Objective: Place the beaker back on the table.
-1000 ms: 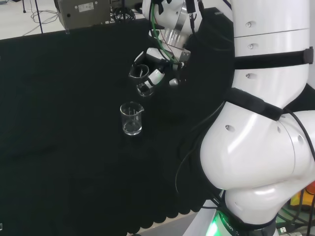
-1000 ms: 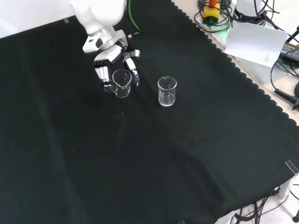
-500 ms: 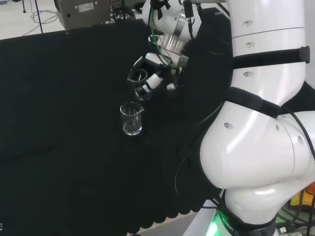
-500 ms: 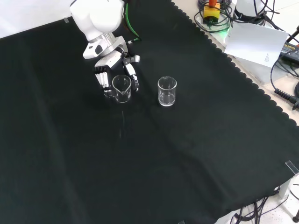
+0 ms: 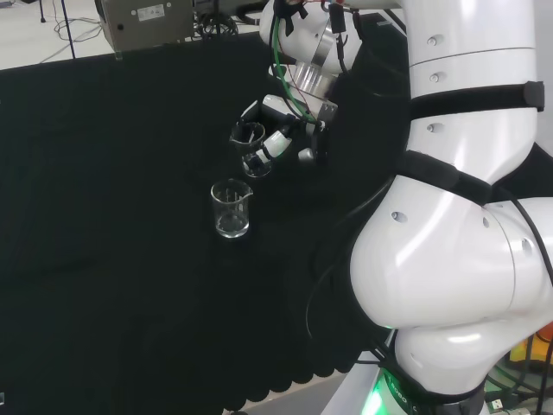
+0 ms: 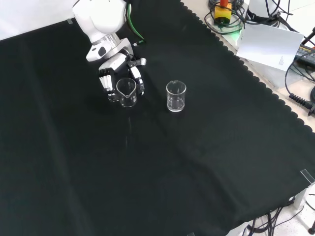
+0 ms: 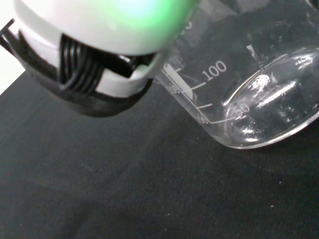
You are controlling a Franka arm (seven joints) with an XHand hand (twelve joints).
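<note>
Curled around the beaker (image 6: 127, 92), the hand (image 6: 114, 73) sits in the upper left of the front view, fingers wrapped on both sides of the glass with the spout facing the camera. From my seat I judge the beaker low over the surface (image 6: 197, 162) or just short of it; the wrist view shows its base (image 7: 271, 117) tilted, with black cloth close beneath, and I cannot tell whether it touches. My worry is that tilt: if I let go before the base sits flat, the glass could rock and tip over, and clear ware on black cloth makes contact hard to read. 1 other piece, a second beaker (image 6: 175, 96), stands upright just to the right in the front view, near but apart, so a sideways drift could knock it. Nothing else lies on the cloth around the landing spot.
</note>
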